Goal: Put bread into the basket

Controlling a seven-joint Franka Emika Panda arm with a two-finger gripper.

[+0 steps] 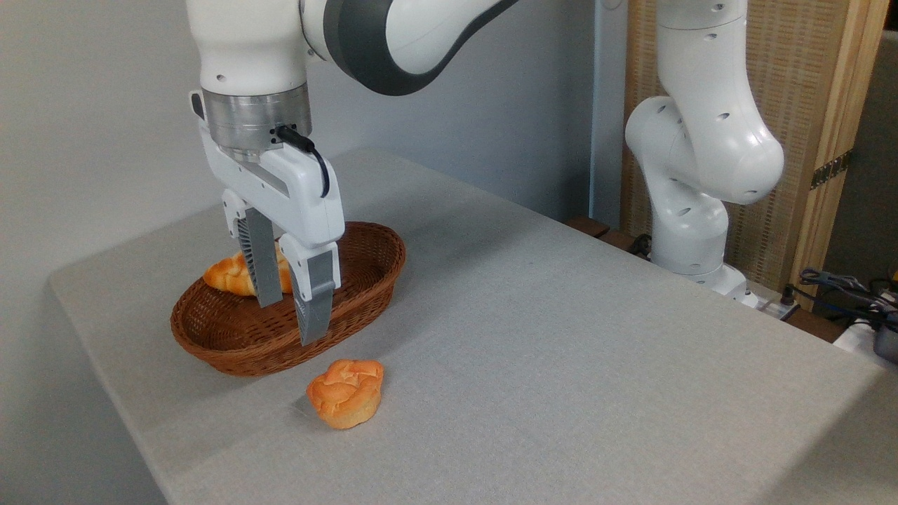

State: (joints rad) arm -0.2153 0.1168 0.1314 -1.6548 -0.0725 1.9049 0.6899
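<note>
We take the bread to be the small round bun with the folded, swirled top, sitting upright on the grey tablecloth, just beside the near rim of the basket and outside it. By its look we judge it light and soft, with a matte crust that should not slip; too hard a squeeze could dent it or, if it is a foam or plastic model, make it spring out. We would take hold across its rounded body, below the flared top, with the fingers on two opposite flanks.

The oval wicker basket already holds a longer golden loaf at its far end, leaving its middle free. Our gripper hangs above the basket, jaws parted and holding nothing, up and to the left of the bun.
</note>
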